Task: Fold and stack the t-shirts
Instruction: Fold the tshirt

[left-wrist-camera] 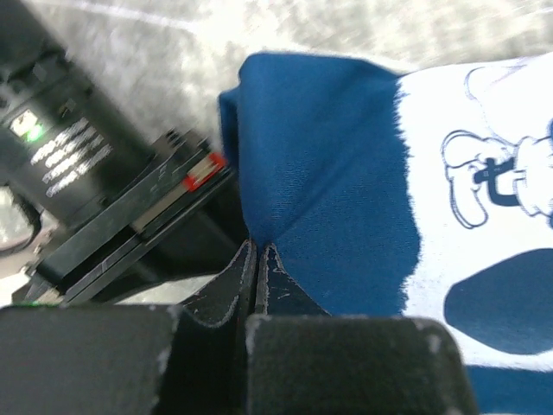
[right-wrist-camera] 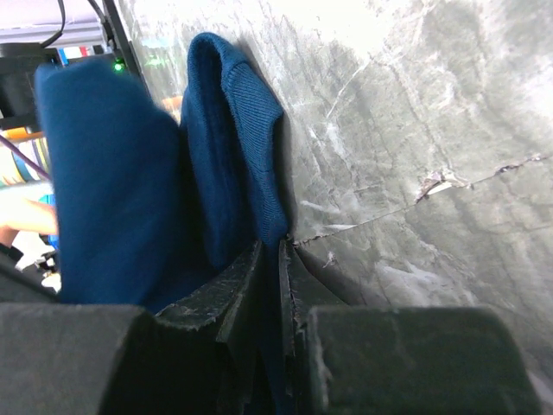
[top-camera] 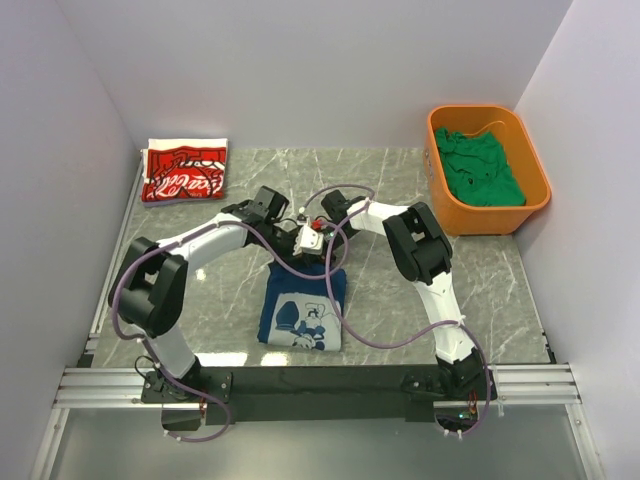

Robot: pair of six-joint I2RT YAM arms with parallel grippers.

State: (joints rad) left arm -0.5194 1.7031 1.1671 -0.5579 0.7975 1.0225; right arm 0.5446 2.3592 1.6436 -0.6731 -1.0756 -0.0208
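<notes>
Left fingers [left-wrist-camera: 226,294] were pressed together, and a fold of the navy t-shirt [left-wrist-camera: 328,173] was pinched at their tips. Right fingers [right-wrist-camera: 232,290] stood nearly together too, with a thin edge of the same blue cloth clamped between them. More of the cloth stood in folds at the left of the right wrist view. In the top view both arms met at the centre of the frame, over the upper edge of the navy t-shirt. It lay on the bench [top-camera: 500,290] a little below the centre, with its white cartoon print facing up. The red t-shirt [top-camera: 183,172] lay folded at the upper left of the frame, well apart. The green t-shirt [top-camera: 483,172] was crumpled inside the orange tub [top-camera: 495,220] at the upper right.
</notes>
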